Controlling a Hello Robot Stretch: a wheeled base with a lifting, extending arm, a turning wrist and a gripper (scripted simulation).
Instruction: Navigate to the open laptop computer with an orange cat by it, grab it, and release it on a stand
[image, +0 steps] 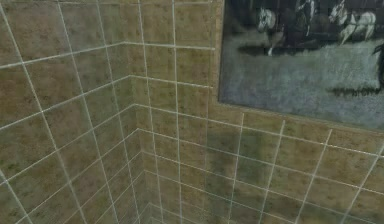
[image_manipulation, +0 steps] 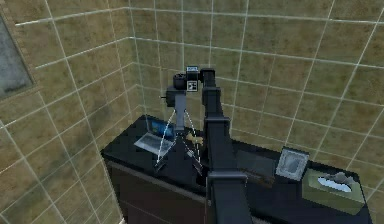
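In the arm side view my arm (image_manipulation: 216, 130) reaches out over a dark cabinet top (image_manipulation: 250, 168) set in a tiled corner. The gripper (image_manipulation: 174, 142) hangs left of the two white squares, its thin fingers pointing down toward the cabinet's left end. A small open laptop-like thing (image_manipulation: 154, 136) with a pale blue screen sits there on the dark top, right by the fingers. I cannot tell whether the gripper holds anything. A small orange-tan thing, perhaps a cat, can be made out between the fingers.
A small grey box (image_manipulation: 293, 163) and a pale tissue-box shape (image_manipulation: 335, 184) stand on the cabinet's right part. Tiled walls close in on both views. A dark framed picture (image: 305, 50) with white horses hangs ahead; another frame (image_manipulation: 10, 55) hangs at the arm side view's left.
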